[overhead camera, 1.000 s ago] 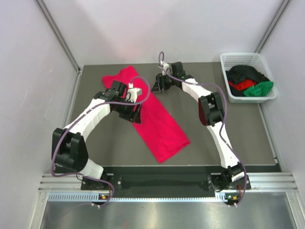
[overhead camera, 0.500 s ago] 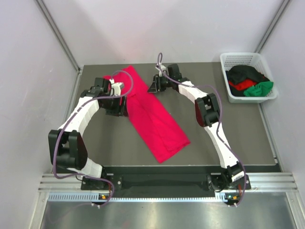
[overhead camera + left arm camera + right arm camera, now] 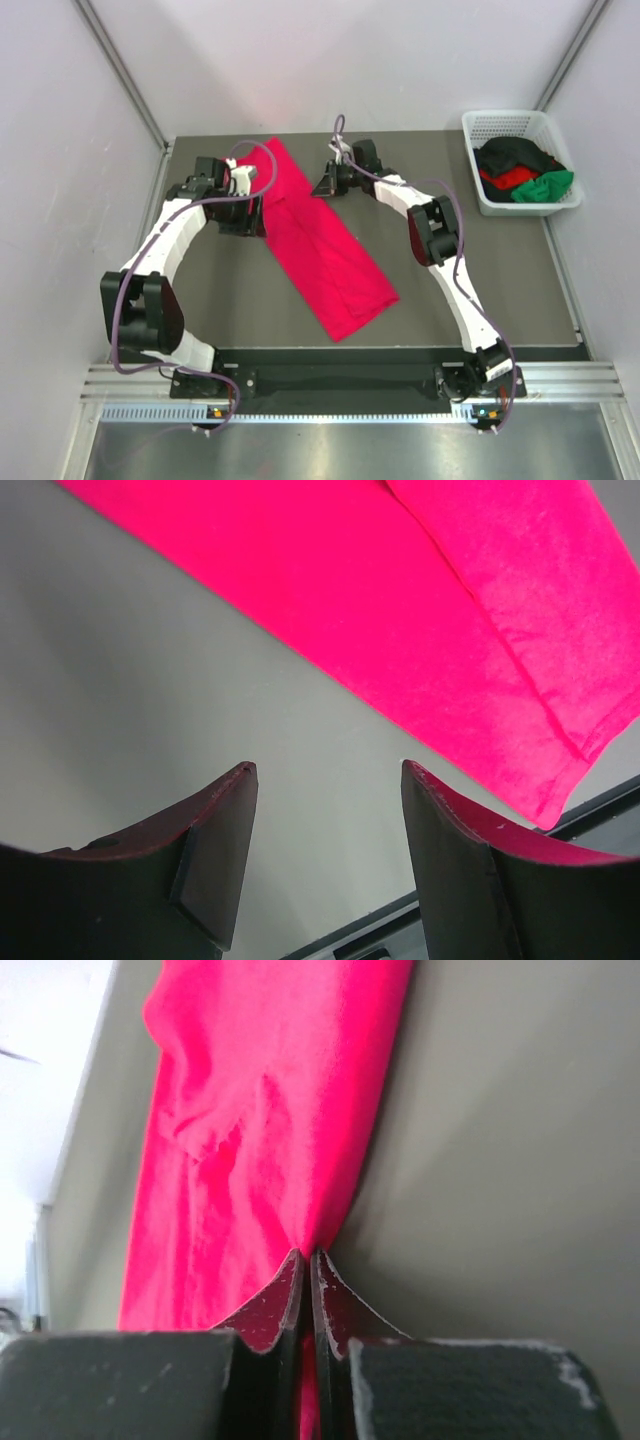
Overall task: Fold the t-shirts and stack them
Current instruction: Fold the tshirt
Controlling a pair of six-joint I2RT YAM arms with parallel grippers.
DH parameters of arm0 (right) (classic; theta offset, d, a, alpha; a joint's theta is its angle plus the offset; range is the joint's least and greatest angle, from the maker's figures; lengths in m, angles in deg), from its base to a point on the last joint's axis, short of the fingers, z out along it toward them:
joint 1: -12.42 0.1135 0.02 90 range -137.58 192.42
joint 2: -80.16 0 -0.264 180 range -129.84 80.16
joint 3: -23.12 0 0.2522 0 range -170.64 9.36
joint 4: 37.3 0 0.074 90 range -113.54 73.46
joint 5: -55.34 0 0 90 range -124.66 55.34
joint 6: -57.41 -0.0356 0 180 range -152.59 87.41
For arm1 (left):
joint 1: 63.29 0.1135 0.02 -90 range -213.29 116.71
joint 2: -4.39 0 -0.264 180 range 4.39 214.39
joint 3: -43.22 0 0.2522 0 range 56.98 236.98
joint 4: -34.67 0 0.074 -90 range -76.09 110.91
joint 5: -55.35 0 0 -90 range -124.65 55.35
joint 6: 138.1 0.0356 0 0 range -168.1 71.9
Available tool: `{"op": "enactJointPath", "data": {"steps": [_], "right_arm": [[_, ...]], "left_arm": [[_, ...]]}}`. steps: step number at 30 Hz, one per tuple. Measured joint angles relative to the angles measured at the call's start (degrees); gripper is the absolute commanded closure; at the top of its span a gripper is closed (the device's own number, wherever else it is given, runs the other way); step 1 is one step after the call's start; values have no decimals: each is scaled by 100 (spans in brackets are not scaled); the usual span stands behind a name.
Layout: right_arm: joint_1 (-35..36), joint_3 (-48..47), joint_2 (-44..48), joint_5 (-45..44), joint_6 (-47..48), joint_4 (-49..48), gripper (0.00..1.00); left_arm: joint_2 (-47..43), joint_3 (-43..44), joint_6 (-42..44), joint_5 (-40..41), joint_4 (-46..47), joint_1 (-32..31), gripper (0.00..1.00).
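We've got the right end effector (image 3: 308, 1260) pinched tight on the far right edge of the pink t-shirt (image 3: 330, 260), which lies diagonally across the surface (image 3: 480, 290); the left end effector (image 3: 325, 780) hangs wide open just left of it.

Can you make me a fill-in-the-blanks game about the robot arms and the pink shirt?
1. The right end effector is ____ on the edge of the pink t-shirt.
2. The left end effector is ____, with nothing between its fingers.
3. The white basket sits at the far ____ corner of the table.
4. The clothes in it are black, red and ____.

Missing words: shut, open, right, green.
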Motion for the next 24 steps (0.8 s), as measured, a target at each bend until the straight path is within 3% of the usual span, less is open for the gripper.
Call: {"op": "enactJointPath", "data": {"steps": [14,24], "right_arm": [[-651,2039,844,450,-1091,-946,100],[-1163,2380,1040,487,-1174,-966,100]], "left_arm": [[59,2,103,122,17,7,36],[199,68,105,127,120,11,36]]}}
